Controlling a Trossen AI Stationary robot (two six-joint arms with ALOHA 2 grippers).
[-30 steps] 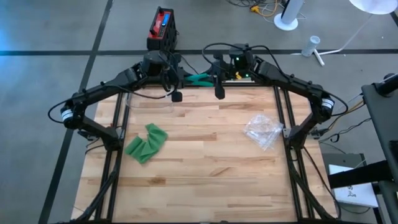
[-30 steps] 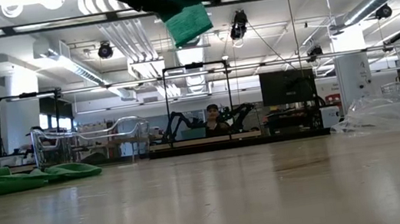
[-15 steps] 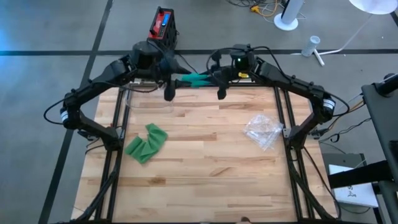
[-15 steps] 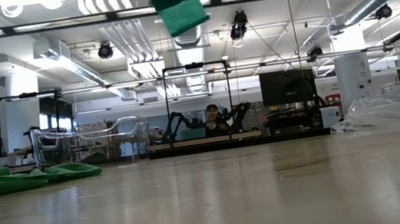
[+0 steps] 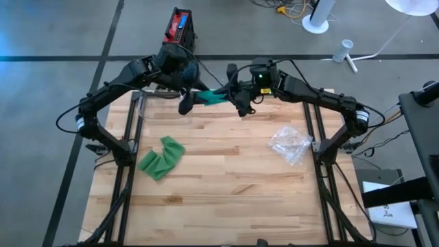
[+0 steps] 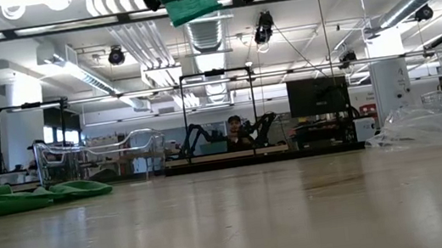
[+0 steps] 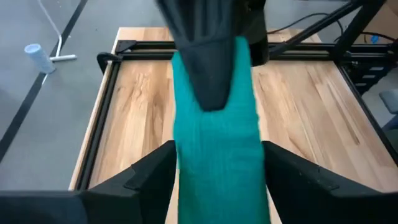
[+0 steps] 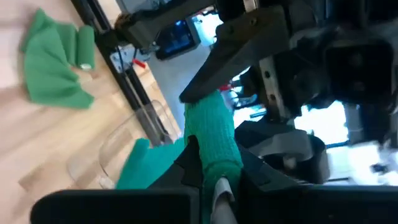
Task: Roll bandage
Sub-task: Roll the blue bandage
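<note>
I look down on a pale butcher-block table (image 5: 226,185) of jointed wood strips, set on a black frame over a grey concrete floor; in the low view a workshop stretches behind it, with a person (image 6: 235,126) seated far back at a bench.

Against a second ago, both arms have swung in from the table's far edge, and the green bandage (image 5: 210,97) now spans the short gap between the two pincers, high above the wood. The left gripper (image 5: 186,103) has gone from nearly pressed together to spread: its dark fingers (image 7: 146,177) stand apart on either side of the strip, and I cannot tell whether they touch it. The right gripper (image 5: 241,106) pinches the other end, its fingers (image 8: 194,163) pressed tight on the cloth (the same narrow grip as before). From below, the bandage has climbed to the top edge of the low view.

The bandage is a ribbed, knitted elastic band, teal-green and soft-edged. Below and outward of the left gripper, well apart from it, a loose heap of green bandages (image 5: 161,158) lies crumpled on the wood. A clear plastic tub (image 5: 163,108) stands just beneath that gripper's arm. Below the right arm sits a crinkled clear plastic bag (image 5: 291,144). I can read no writing anywhere.
</note>
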